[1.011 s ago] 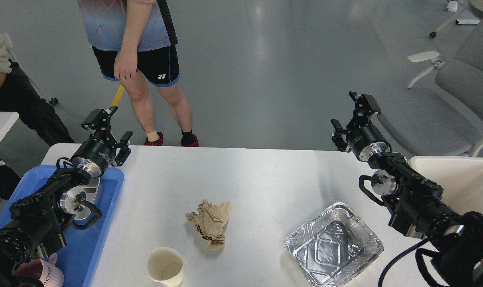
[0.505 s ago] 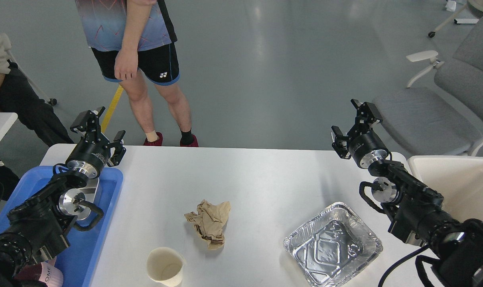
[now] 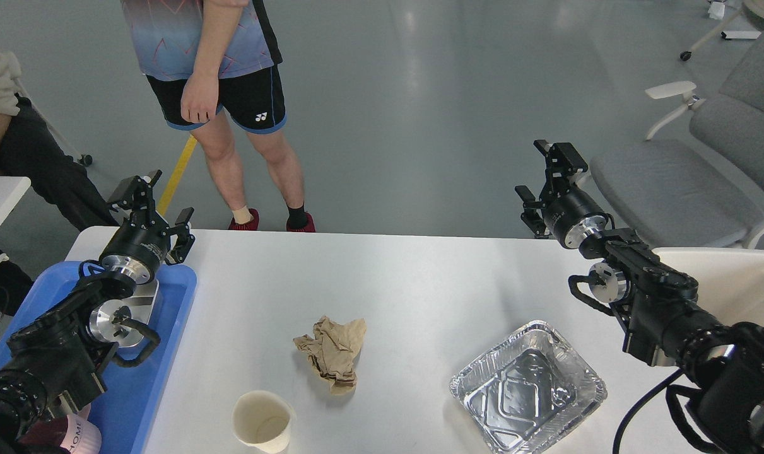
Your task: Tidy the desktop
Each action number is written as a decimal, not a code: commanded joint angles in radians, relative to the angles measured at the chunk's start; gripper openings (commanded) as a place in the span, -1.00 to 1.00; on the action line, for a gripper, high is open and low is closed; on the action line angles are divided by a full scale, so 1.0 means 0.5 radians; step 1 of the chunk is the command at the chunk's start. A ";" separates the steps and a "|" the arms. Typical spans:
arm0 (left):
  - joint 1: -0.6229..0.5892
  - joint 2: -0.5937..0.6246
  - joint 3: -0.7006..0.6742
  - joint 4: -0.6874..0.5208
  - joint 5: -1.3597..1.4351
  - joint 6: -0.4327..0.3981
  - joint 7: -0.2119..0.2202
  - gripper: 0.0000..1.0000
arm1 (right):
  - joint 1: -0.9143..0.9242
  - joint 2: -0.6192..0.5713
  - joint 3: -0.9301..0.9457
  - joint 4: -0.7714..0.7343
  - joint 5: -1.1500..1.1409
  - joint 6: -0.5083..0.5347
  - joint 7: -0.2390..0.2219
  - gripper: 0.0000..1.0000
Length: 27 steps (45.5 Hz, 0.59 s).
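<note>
Desktop point(image 3: 419, 284): spread below both arms, carrying crumpled paper point(image 3: 331, 353), paper cup point(image 3: 262, 421), foil tray point(image 3: 528, 394) (clutter awaiting removal).
Left gripper point(image 3: 156, 202): fingers apart, empty, raised over blue tray point(image 3: 173, 315).
Right gripper point(image 3: 546, 180): fingers apart, empty, raised clear.

Bright, even overhead light fills my view. Pale streaks of glare lie on the grey floor point(image 3: 419, 94) and the desktop point(image 3: 419, 277) has a soft sheen. Shadows are faint; everything looks sharp.
</note>
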 commanded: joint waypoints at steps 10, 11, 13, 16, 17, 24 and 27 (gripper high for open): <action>0.000 0.021 -0.004 -0.002 0.003 -0.014 0.000 0.77 | -0.039 -0.236 -0.220 0.016 -0.001 0.030 0.011 1.00; 0.000 0.021 -0.001 0.001 0.003 -0.014 0.000 0.77 | -0.042 -0.255 -0.238 0.019 -0.001 0.036 0.011 1.00; 0.000 0.021 -0.004 0.001 0.003 -0.014 0.000 0.77 | -0.045 -0.301 -0.278 0.019 -0.001 0.079 0.011 1.00; 0.000 0.017 -0.004 0.001 0.003 -0.014 0.003 0.77 | -0.048 -0.378 -0.352 0.019 -0.004 0.174 0.014 1.00; 0.000 0.017 -0.001 0.001 0.003 -0.017 0.003 0.77 | -0.051 -0.402 -0.379 0.022 -0.007 0.198 0.014 1.00; 0.000 0.024 0.005 0.001 0.003 -0.023 0.003 0.77 | -0.061 -0.663 -0.527 0.092 -0.038 0.303 0.056 1.00; 0.000 0.024 0.005 0.001 0.003 -0.023 0.003 0.77 | -0.061 -0.834 -0.567 0.215 -0.059 0.343 0.069 1.00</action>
